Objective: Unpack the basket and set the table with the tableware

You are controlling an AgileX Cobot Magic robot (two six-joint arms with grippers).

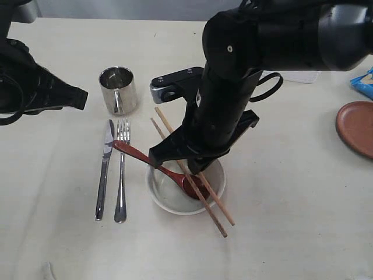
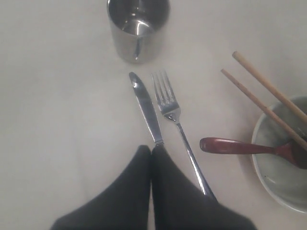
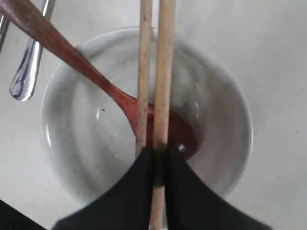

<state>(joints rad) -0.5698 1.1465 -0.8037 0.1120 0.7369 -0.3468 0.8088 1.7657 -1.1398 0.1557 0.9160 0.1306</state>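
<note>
A cream bowl (image 1: 169, 201) (image 3: 72, 158) sits on the pale table (image 1: 280, 221), with a reddish-brown spoon (image 1: 137, 154) (image 3: 72, 55) leaning in it. Two wooden chopsticks (image 1: 218, 219) (image 3: 165, 57) lie across the bowl. My right gripper (image 1: 195, 166) (image 3: 158, 155) is above the bowl, shut on one chopstick; the other runs alongside its finger. A steel knife (image 1: 104, 172) (image 2: 146, 112) and fork (image 1: 122, 175) (image 2: 165, 98) lie side by side left of the bowl, a shiny mug (image 1: 118, 88) (image 2: 136, 28) behind them. My left gripper (image 1: 81, 96) (image 2: 151, 149) is shut and empty above the knife's handle. A brown plate (image 1: 356, 127) lies far right. Of the basket I see at most a white edge (image 1: 294, 76) behind my right arm.
A blue snack bag (image 1: 362, 83) lies at the right edge behind the plate. My right arm (image 1: 280, 35) reaches across the middle and hides the table's back right part. Bare tabletop stretches in front of the bowl and to its right.
</note>
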